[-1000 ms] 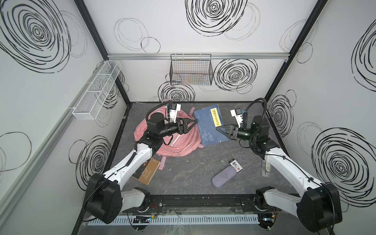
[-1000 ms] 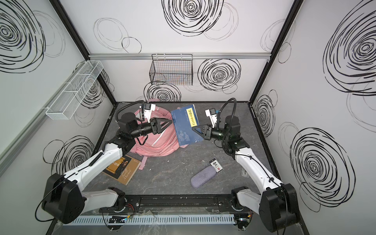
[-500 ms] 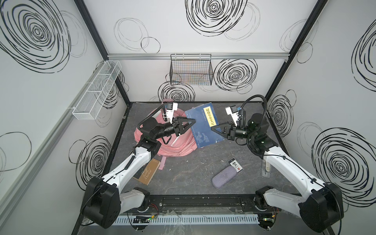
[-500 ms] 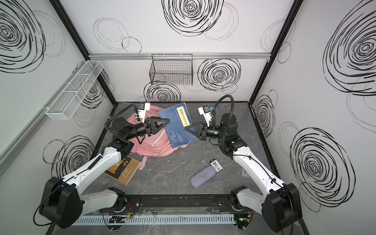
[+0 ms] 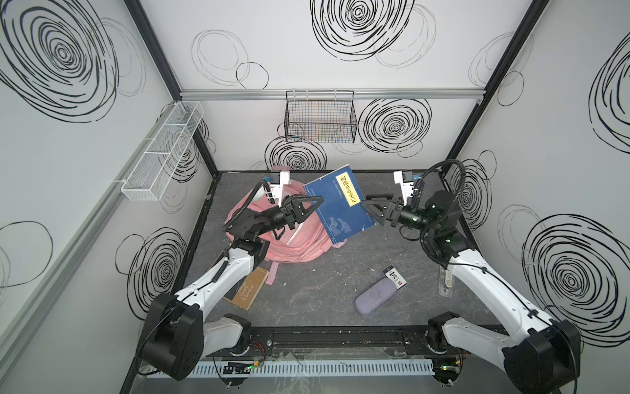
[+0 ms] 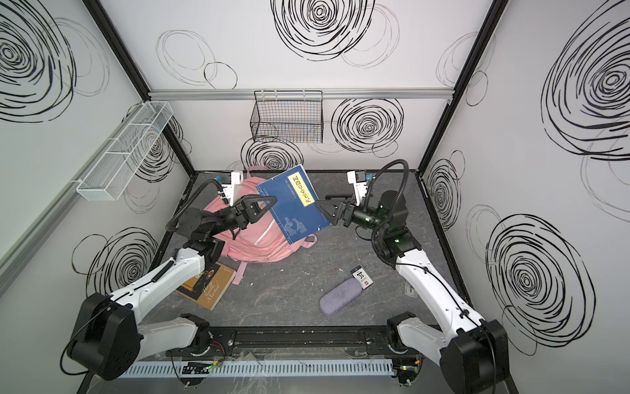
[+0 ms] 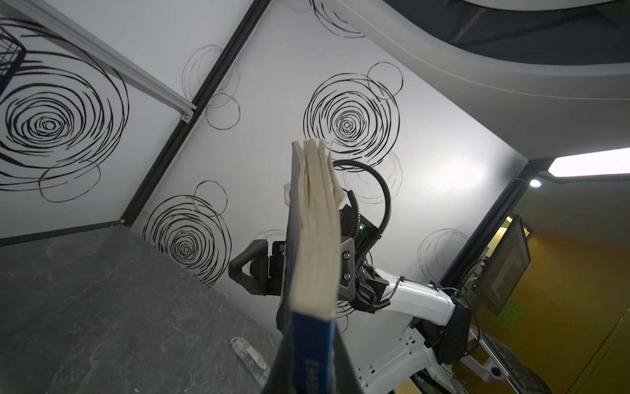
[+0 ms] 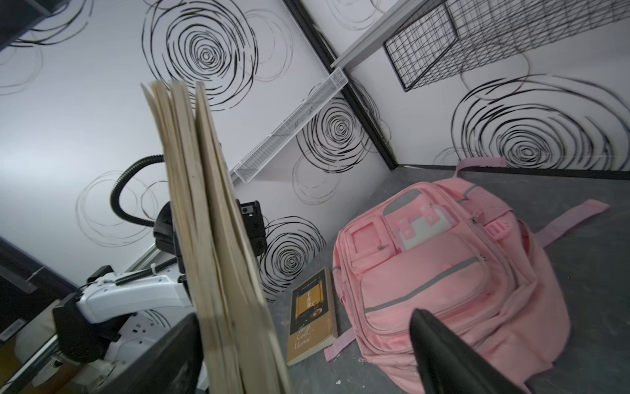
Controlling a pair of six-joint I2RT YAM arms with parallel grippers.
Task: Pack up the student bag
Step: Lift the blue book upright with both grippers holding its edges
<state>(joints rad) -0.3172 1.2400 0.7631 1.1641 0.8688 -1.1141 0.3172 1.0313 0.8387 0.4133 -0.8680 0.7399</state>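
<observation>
Handover: left hand (image 5: 318, 202) now pinches the blue book (image 5: 332, 213); right hand (image 5: 365, 201) has spread wide.

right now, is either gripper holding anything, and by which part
The left gripper grips the blue book's long edge opposite the yellow label; right gripper is open.

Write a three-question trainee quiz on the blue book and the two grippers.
1. True or false: the blue book is already inside the student bag.
2. Which gripper clamps the book? A: left gripper. B: right gripper.
3. Fill in: the right gripper's jaws stand ___.
Key: 1 false, it is held in the air, outside the student bag; 2 A; 3 open.
</observation>
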